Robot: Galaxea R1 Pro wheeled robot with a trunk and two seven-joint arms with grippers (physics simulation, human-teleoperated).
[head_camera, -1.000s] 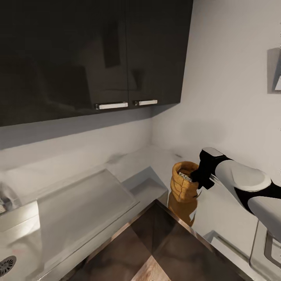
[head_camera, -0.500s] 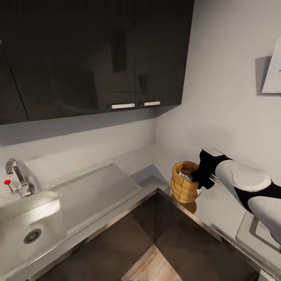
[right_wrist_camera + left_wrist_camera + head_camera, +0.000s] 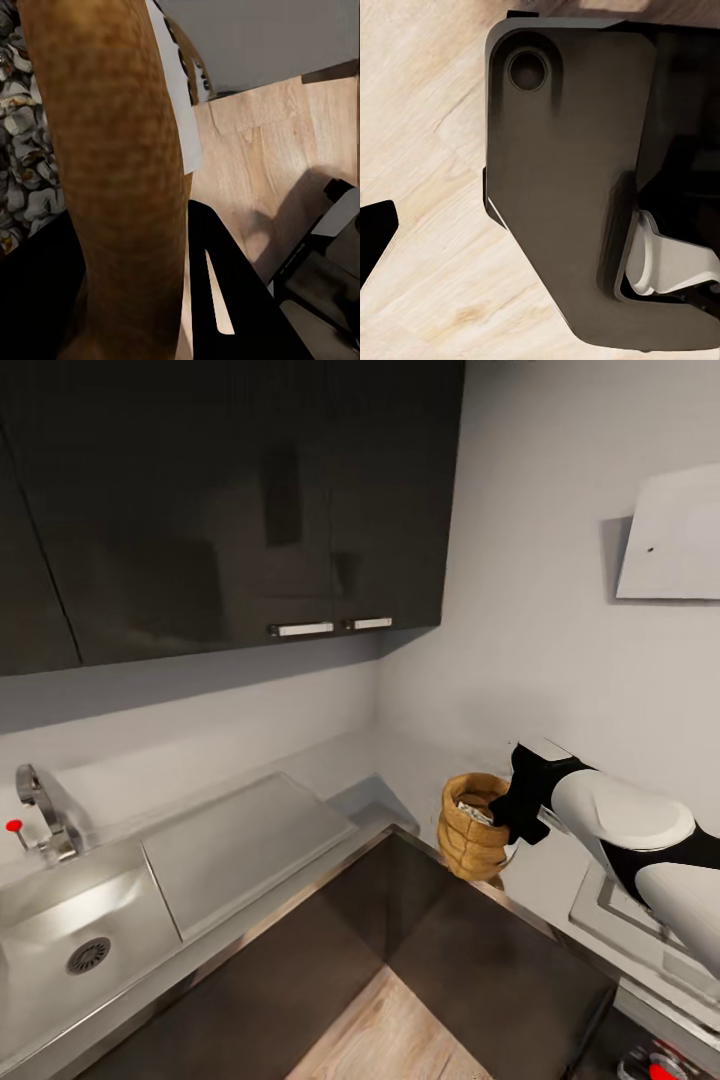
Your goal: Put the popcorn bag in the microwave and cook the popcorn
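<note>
The popcorn bag [image 3: 472,838] is held up in the air by the right gripper [image 3: 517,812], whose black fingers are pinched on the bag's rolled rim at the side nearest the arm. In the right wrist view the rim [image 3: 112,165] is seen clamped between the two dark fingers [image 3: 225,300], one inside the mouth, one outside. The bag is carried above the inner corner of the worktop [image 3: 330,780], where the two runs of the grey steel surface meet, and clear of it.

The bag is tan-brown, coarse-woven in look, with bulging creased sides. Pale grey-white popcorn [image 3: 22,172] is heaped inside its mouth, and a white label [image 3: 176,105] is fixed on its outer side.

To the left a sink [image 3: 60,920] with a tap [image 3: 45,815] is set into the worktop beside a flat draining board [image 3: 240,845]. Glossy black wall cupboards [image 3: 220,500] are hung above. Pale wood flooring [image 3: 427,247] is shown in the left wrist view; the state of the left gripper cannot be told.
</note>
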